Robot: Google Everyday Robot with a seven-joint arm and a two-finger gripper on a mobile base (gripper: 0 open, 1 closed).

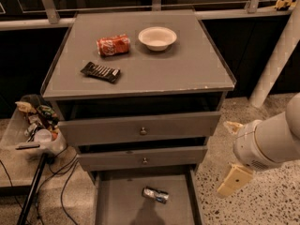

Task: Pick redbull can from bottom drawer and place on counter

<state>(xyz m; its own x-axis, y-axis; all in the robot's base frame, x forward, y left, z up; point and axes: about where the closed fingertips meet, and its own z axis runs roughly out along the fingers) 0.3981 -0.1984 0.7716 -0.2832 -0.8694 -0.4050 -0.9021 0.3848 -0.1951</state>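
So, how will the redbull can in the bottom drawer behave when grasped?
The can lies on its side on the flat drawer floor, so a nudge would probably roll it. Its shiny metal looks slippery. The gripper hangs beside the drawer, apart from the can.

Redbull can (pixel 155 194) sideways in bottom drawer (pixel 117 201)

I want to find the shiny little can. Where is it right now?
Low in the camera view, the redbull can lies on its side in the open bottom drawer, near its middle. The pincer hangs right of that drawer, outside it.
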